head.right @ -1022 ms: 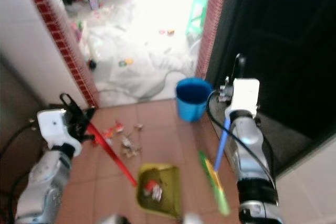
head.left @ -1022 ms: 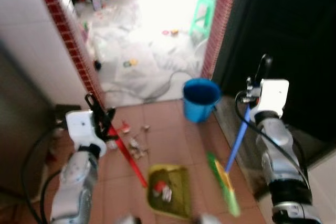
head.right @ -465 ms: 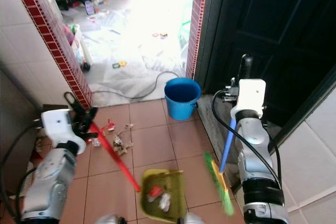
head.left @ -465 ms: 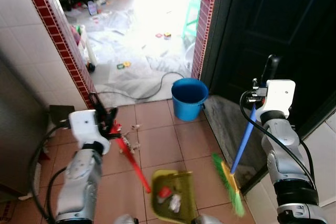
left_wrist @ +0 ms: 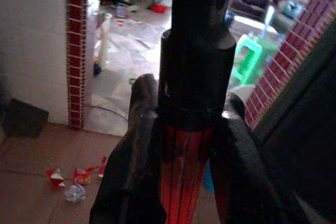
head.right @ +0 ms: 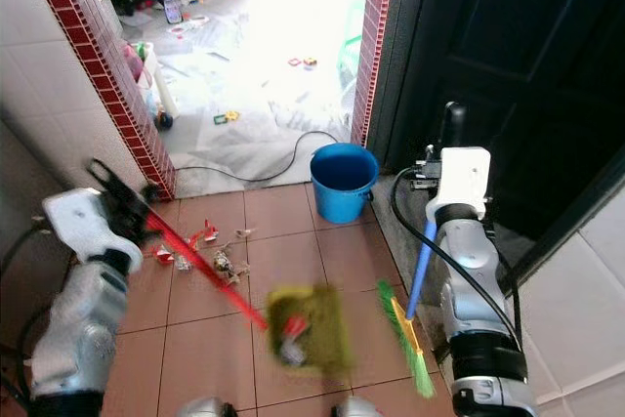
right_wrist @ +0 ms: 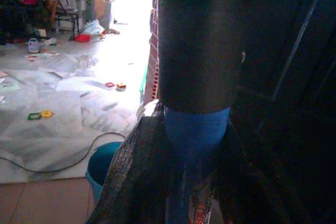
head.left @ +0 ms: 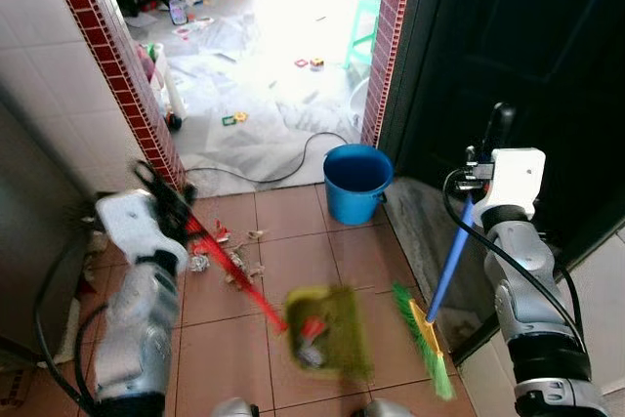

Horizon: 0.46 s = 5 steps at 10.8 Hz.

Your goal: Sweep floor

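My left gripper (head.left: pixel 164 194) is shut on the red handle (head.left: pixel 237 276) of a yellow-green dustpan (head.left: pixel 328 333), which holds a few scraps and is blurred with motion above the tiled floor. In the left wrist view the black fingers (left_wrist: pixel 140 145) clasp the red handle (left_wrist: pixel 184 174). My right gripper (head.left: pixel 491 147) is shut on the blue handle (head.left: pixel 449 263) of a broom, whose green bristles (head.left: pixel 422 339) rest on the floor by the dark door. The blue handle (right_wrist: pixel 193 153) fills the right wrist view. Litter (head.left: pixel 231 259) lies on the tiles under the red handle.
A blue bucket (head.left: pixel 356 183) stands at the doorway threshold. A red-brick-trimmed wall (head.left: pixel 117 65) is on the left, a dark door (head.left: pixel 508 56) on the right. Beyond the doorway are a black cable (head.left: pixel 293 168), scattered scraps and a green stool (head.left: pixel 366 26).
My left arm has swung up and to the left, carrying the dustpan, which now blurs a little higher and to the right. The broom and right arm have hardly moved.
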### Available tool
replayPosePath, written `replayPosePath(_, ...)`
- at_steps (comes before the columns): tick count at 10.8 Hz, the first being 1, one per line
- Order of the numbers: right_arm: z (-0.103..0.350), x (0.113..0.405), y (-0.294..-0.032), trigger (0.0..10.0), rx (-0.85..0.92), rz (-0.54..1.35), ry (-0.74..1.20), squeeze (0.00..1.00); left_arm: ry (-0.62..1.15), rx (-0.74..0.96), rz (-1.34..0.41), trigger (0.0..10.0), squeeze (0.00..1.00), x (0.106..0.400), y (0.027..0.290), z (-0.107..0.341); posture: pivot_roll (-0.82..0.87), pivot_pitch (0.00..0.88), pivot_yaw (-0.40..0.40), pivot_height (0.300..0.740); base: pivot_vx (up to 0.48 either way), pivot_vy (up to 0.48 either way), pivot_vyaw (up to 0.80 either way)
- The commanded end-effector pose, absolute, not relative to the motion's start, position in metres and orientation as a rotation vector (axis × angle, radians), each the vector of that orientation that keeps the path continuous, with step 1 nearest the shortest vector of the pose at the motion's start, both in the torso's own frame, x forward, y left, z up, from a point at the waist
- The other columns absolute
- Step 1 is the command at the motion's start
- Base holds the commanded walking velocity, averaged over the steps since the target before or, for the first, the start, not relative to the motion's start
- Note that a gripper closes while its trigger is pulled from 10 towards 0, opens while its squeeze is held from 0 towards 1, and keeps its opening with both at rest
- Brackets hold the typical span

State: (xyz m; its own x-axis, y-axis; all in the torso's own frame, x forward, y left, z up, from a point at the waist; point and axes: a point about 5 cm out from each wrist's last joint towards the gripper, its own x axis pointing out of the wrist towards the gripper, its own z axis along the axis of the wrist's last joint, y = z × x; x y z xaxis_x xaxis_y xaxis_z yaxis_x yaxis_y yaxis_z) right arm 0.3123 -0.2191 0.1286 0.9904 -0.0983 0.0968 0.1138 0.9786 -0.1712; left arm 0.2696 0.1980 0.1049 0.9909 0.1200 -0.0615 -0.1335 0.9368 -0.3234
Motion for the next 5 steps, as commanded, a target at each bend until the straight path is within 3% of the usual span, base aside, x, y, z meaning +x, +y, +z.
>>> replayPosePath(1, 0.141, 0.316, -0.216, 10.0, -0.195, -0.095, -0.137, 0.00, -0.069, -0.372, 0.137, 10.0, 0.00, 0.276, 0.202, 0.131, -0.08, 0.000, 0.028, 0.740, 0.000, 0.000, 0.00)
replayPosePath(3, 0.142, 0.318, -0.215, 10.0, -0.197, -0.088, -0.137, 0.00, -0.149, -0.436, 0.189, 10.0, 0.00, 0.285, 0.212, 0.152, -0.08, 0.000, 0.026, 0.740, 0.000, 0.000, 0.00)
replayPosePath(4, 0.141, 0.317, -0.216, 10.0, -0.198, -0.087, -0.136, 0.00, -0.161, -0.458, 0.202, 10.0, 0.00, 0.286, 0.213, 0.156, -0.08, 0.000, 0.025, 0.740, 0.259, 0.000, 0.00)
replayPosePath(5, 0.140, 0.317, -0.216, 10.0, -0.200, -0.087, -0.132, 0.00, -0.176, -0.464, 0.203, 10.0, 0.00, 0.286, 0.212, 0.161, -0.08, 0.000, 0.025, 0.740, 0.311, 0.368, 0.00)
